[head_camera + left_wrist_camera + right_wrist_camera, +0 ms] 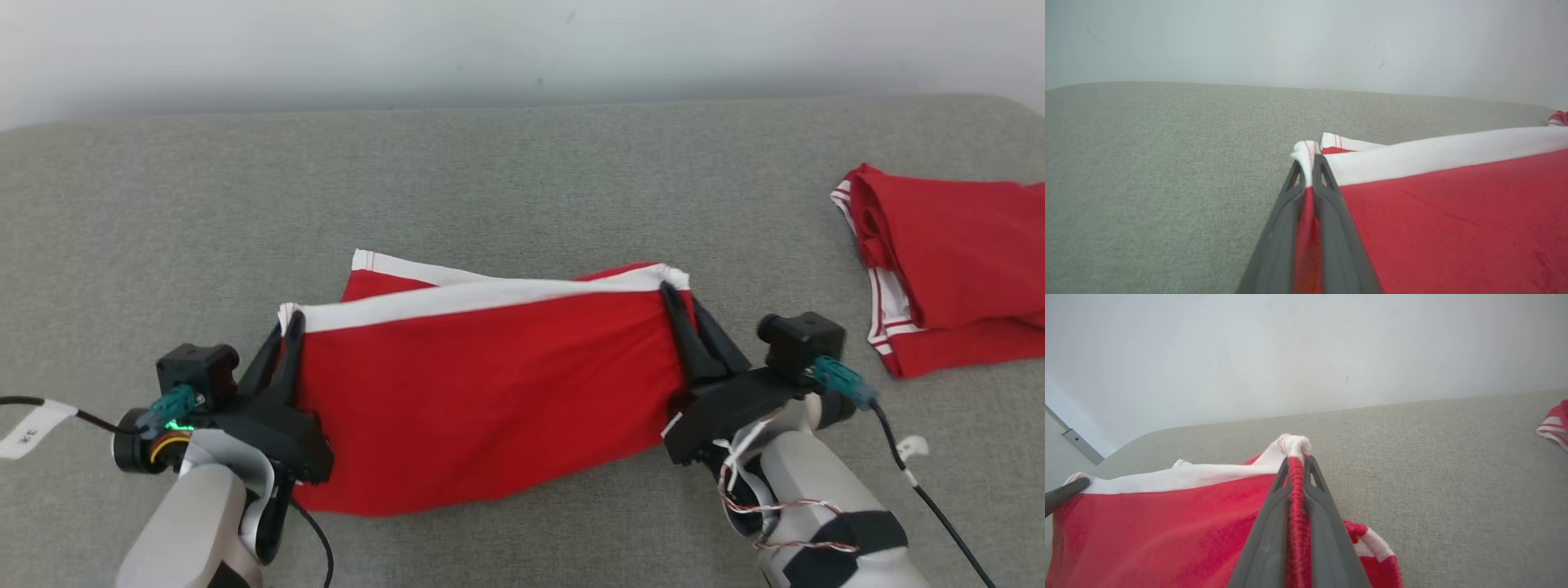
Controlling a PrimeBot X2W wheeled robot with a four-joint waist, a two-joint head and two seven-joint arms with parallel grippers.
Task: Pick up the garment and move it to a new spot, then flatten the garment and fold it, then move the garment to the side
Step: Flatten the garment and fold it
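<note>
Two red garments are lying on one grey surface (490, 180): the garment (490, 392), near centre, is stretching between the left gripper (287, 325) and right gripper (682, 298), both pinching its white-edged corners; the folded garment (955, 278) is resting right, pale wall (490, 49) behind

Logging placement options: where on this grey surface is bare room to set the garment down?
Bare grey surface runs along the back, between the wall and the held garment, and spreads wide left of the left hand. Right of the right hand the gap is narrower: the other red garment crowds that side.
</note>
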